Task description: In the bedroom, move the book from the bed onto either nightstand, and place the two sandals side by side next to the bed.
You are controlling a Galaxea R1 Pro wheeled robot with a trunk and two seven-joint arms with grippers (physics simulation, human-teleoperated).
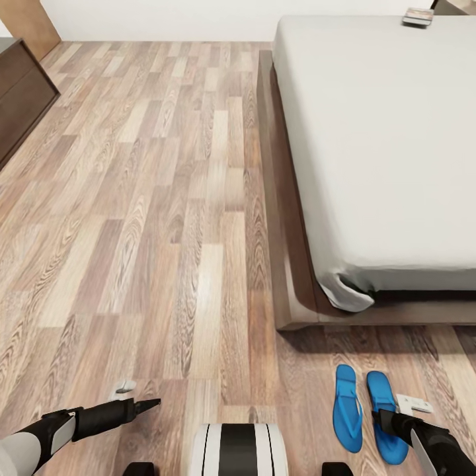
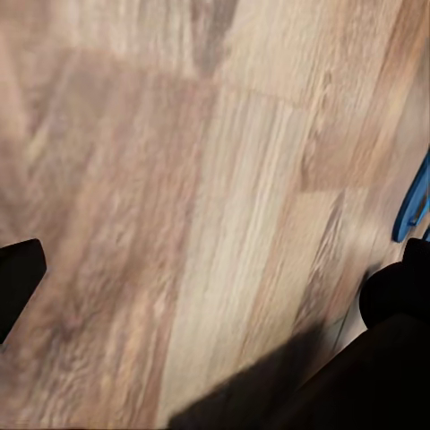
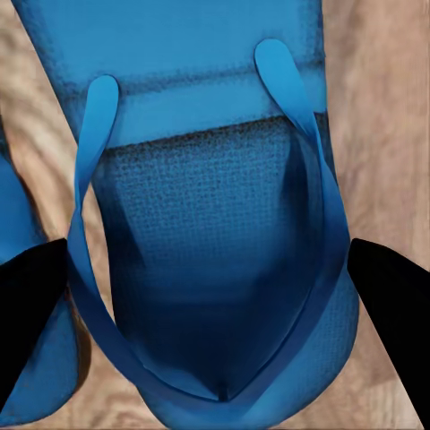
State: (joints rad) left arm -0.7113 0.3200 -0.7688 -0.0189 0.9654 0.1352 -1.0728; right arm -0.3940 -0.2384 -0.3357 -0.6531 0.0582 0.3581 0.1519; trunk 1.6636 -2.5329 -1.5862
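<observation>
Lying flat on the wood-plank floor [image 1: 165, 218] just past the foot corner of the bed [image 1: 377, 132], the two sandals sit side by side with heels toward the frame: the left sandal [image 1: 347, 406] and the right sandal [image 1: 385, 415] nearly parallel, a thin gap between them. Over the right sandal hangs the right gripper [image 3: 215, 305]; in the right wrist view its fingers [image 3: 31, 305] stand wide apart, one on each side of the sole, with the Y-strap clamped between them. Pairing looks done or close to it.

The book [image 1: 418, 16] rests on the mattress at the far corner of the bed, well apart from both arms. A dark corner beyond it may be a nightstand; too little shows to be sure.

The left gripper [image 1: 147, 403] hovers low over bare floor, well apart from the sandals; both dark fingers show in the left wrist view, spread wide apart.

Risks, as I judge them: lifting or swinging the right arm away could pull the clamped strap along and skew the pair. Driving toward the book, the base or arm could clip the sandals or the bed frame's projecting corner.
</observation>
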